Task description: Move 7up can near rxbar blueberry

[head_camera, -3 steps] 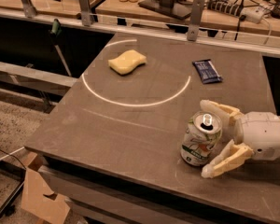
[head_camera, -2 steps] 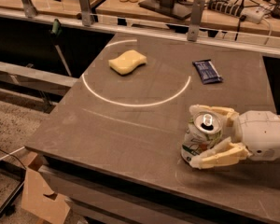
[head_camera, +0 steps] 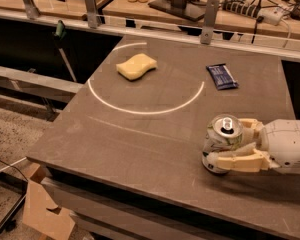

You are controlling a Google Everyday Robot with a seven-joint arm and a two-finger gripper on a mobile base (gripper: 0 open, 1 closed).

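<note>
- Camera view shows the can [head_camera: 221, 143] standing upright near the front edge of the desk [head_camera: 140, 144], silver top and pull tab facing up.
- The pincer [head_camera: 225, 145] reaches in from the right side of the picture. One pale finger lies across the can's near side low down and the other sits against its far side, so it looks closed on the can rather than spread wide.
- The can's base seems to be on the desk or barely off it; I cannot tell which.
- The snack bar [head_camera: 222, 76] lies flat on the far part of the desk, well apart from the can and almost straight beyond it as seen from this view.
- Its long axis runs roughly front to back with a slight slant, so its short near end points toward the can.
- My judgement is that the coming move is a carry straight away from the front edge, with little sideways shift, and the can set down just short of that near end.
- The desk between the can and the bar carries only the end of a white arc [head_camera: 140, 111].
- The sponge [head_camera: 136, 66] sits off to the left of that path, well apart from the bar, and should not be in the way.
</note>
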